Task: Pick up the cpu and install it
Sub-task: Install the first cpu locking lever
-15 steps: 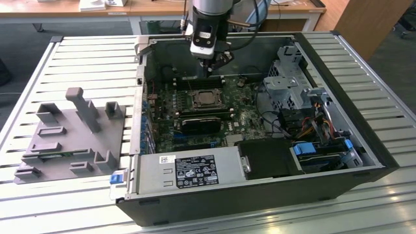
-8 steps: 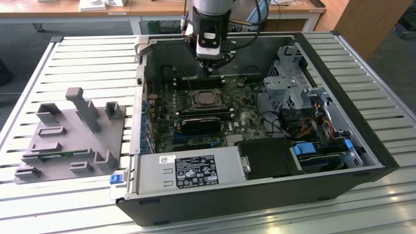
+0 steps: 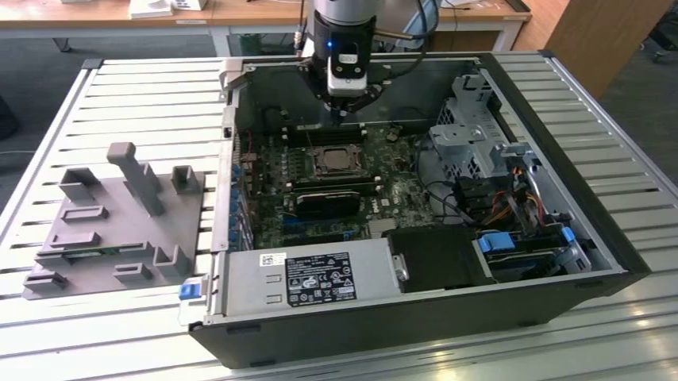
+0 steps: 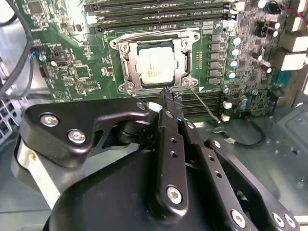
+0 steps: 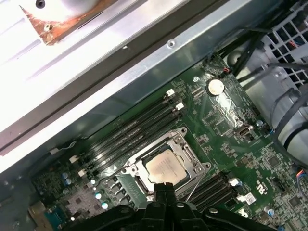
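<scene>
The cpu point(image 3: 337, 159), a silvery square chip, lies flat inside the open black socket with its metal frame point(image 3: 310, 155) on the green motherboard. In both wrist views the cpu point(image 4: 155, 65) point(image 5: 166, 166) sits in the socket with nothing on top of it. My gripper point(image 3: 344, 109) hangs above the board, a little behind the socket in the exterior view. Its black fingers are pressed together and shut, with nothing between them. In the wrist views the gripper point(image 4: 169, 94) point(image 5: 163, 186) tips are just beside the socket's edge, apart from the chip.
The open computer case point(image 3: 551, 159) lies on a slatted metal table point(image 3: 138, 103). A grey plastic tray point(image 3: 117, 230) with upright posts stands at the exterior view's left. Memory slots point(image 5: 134, 130), a power supply point(image 3: 317, 278) and cables point(image 3: 498, 198) surround the socket.
</scene>
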Tool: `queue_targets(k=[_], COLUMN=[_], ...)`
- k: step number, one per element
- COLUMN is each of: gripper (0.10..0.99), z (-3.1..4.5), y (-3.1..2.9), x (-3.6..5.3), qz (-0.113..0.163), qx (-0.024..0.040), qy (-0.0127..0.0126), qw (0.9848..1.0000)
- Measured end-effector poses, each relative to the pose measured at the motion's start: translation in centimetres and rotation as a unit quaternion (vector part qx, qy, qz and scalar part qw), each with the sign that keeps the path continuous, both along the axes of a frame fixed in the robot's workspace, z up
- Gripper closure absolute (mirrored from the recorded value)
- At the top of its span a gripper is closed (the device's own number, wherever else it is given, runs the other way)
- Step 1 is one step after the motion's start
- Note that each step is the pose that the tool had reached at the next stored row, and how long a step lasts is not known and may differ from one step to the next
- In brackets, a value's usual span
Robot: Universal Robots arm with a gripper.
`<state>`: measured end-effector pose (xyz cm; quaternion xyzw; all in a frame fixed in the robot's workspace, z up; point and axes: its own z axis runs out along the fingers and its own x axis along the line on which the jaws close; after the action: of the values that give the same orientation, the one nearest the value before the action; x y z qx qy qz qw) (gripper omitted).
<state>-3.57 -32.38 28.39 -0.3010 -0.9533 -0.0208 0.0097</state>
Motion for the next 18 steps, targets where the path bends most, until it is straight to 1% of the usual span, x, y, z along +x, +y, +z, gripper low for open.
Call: queue_targets(k=[2,4,6,8,11,13,16,18], gripper=[0.98,0.98,0.98,0.98,0.98,0.98,0.98,0.98], z=[0.0,-0.02,-0.04,-0.07,-0.1,-0.13,-0.17,-0.2], y=[0.0,0.0,0.0,0.0,0.0,0.0,0.0,0.0], x=[0.0,0.0,0.0,0.0,0.0,0.0,0.0,0.0], qz=[0.014,0.033,0.051,0.068,0.096,0.114,0.141,0.159], qx=[0.0,0.0,0.0,0.0,0.0,0.0,0.0,0.0], qy=[0.0,0.0,0.0,0.0,0.0,0.0,0.0,0.0], qw=[0.9999,0.9995,0.9987,0.9977,0.9954,0.9935,0.99,0.9872])
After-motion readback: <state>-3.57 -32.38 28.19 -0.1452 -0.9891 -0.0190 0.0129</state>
